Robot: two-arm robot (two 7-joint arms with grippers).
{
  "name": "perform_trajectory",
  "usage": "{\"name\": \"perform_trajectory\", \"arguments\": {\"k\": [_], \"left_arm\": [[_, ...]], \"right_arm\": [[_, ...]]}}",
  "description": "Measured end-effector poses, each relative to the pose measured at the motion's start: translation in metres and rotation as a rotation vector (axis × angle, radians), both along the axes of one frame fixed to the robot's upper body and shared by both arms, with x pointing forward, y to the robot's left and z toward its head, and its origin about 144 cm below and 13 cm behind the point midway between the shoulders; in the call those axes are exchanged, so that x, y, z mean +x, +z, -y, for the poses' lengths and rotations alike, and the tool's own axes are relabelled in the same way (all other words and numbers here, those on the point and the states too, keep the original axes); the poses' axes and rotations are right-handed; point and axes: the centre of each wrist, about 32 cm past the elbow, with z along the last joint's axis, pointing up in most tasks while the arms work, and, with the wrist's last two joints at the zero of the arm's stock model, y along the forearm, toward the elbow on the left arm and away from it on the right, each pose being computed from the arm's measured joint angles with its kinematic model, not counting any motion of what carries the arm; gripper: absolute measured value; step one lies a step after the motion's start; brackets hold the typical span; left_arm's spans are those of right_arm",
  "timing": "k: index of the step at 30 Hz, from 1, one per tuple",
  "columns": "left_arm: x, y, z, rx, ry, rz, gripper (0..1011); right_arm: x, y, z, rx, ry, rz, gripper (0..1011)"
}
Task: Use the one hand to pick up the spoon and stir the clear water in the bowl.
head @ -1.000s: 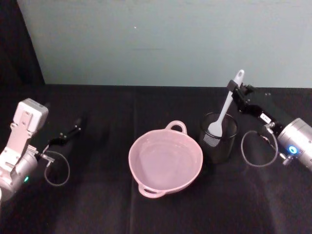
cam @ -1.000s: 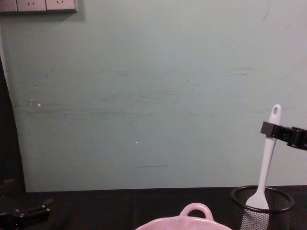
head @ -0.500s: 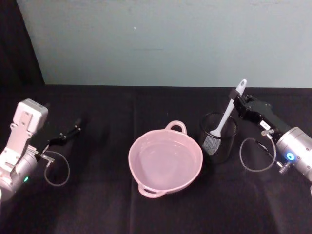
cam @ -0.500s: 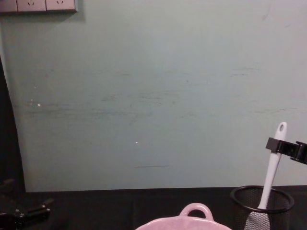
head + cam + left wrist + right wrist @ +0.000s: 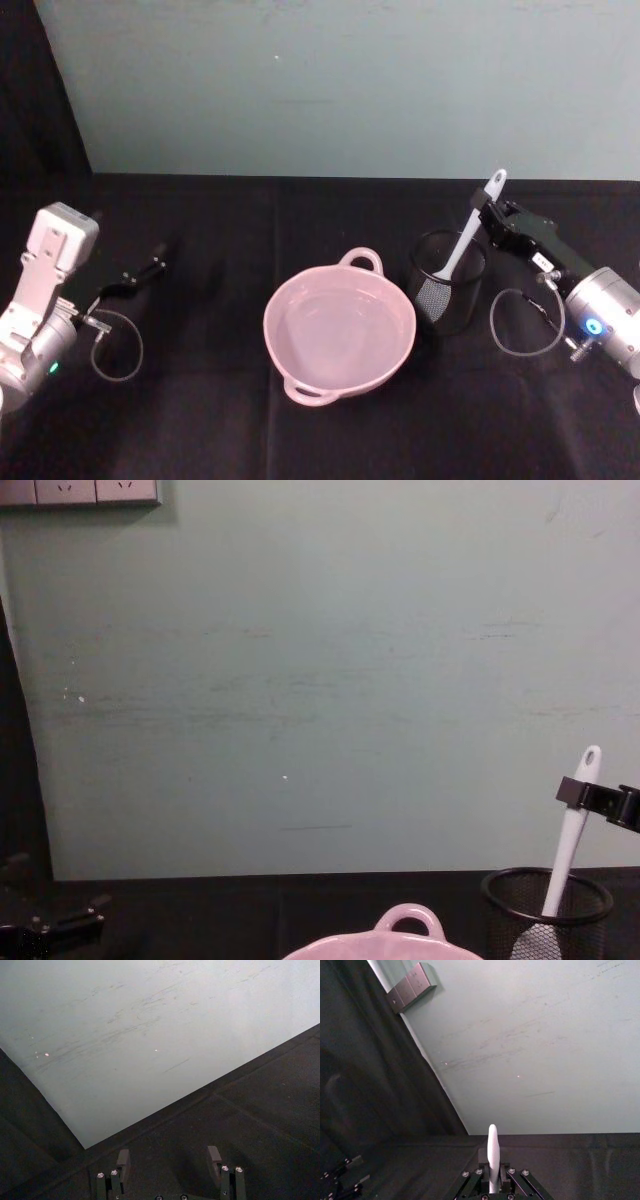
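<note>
since 1 second ago, the right gripper point(image 5: 484, 212), clamped on the spoon point(image 5: 468, 235), has lowered it into the mesh cup point(image 5: 447, 282); bowl point(image 5: 340, 326) already stirred; left gripper point(image 5: 169, 1156) parked agape, empty.

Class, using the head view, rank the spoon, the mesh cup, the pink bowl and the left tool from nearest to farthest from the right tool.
1. Spoon: clamped in the right tool, head down in the cup.
2. Mesh cup: just below and left of that tool.
3. Bowl: table centre, left of the cup.
4. Left tool: far left side, parked.
</note>
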Motion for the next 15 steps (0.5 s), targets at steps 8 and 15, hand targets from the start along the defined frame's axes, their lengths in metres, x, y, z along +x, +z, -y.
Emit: {"name": "perform_trajectory", "arguments": {"k": [8,15], "left_arm": [[0.0000,0.0000,0.0000,0.000,0.000,0.000,1005],[0.0000,0.0000,0.0000,0.000,0.000,0.000,1005]], "right_arm": [[0.0011,-0.0039,0.0002,0.015,-0.002,-0.012,119],[0.0008,-0.0079,0.0025,0.018,-0.020,-0.019,247]]}}
